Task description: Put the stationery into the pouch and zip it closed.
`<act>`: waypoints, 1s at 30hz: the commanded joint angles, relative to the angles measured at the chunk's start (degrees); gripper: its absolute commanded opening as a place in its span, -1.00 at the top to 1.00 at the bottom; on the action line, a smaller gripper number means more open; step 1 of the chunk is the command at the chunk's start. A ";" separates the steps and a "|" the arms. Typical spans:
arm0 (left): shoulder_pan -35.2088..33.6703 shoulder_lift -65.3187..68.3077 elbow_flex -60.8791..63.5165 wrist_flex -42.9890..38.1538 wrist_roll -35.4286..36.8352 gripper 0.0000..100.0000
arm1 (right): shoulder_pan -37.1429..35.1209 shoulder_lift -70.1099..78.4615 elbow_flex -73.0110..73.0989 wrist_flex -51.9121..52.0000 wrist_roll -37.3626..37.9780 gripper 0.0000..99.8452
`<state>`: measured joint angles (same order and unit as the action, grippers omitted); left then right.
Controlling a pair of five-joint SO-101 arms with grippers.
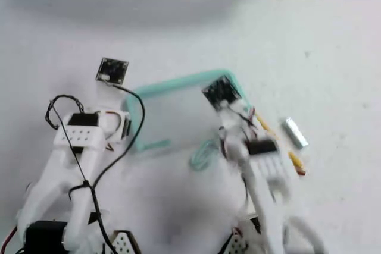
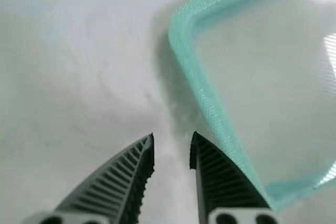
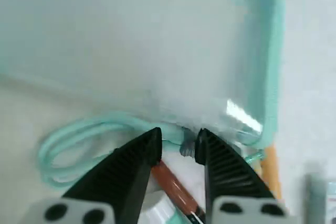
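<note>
White table [image 1: 333, 46], right fingers [image 3: 137, 157] narrowly apart at pouch [image 3: 131, 40] edge.

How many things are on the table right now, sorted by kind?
Pouch: 1
Pens or pencils: 2, a red-brown one and an orange one
Small silver piece, too blurred to name: 1
White and teal capped item: 1
Total: 5
</note>
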<state>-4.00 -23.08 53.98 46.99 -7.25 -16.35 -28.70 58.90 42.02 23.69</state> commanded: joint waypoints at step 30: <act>-4.00 -0.84 -3.52 2.55 -1.76 0.95 | 5.49 12.26 -11.78 5.49 -9.67 0.90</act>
<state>-7.16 -23.08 53.19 49.01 -8.31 -11.34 -15.60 47.56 48.00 14.37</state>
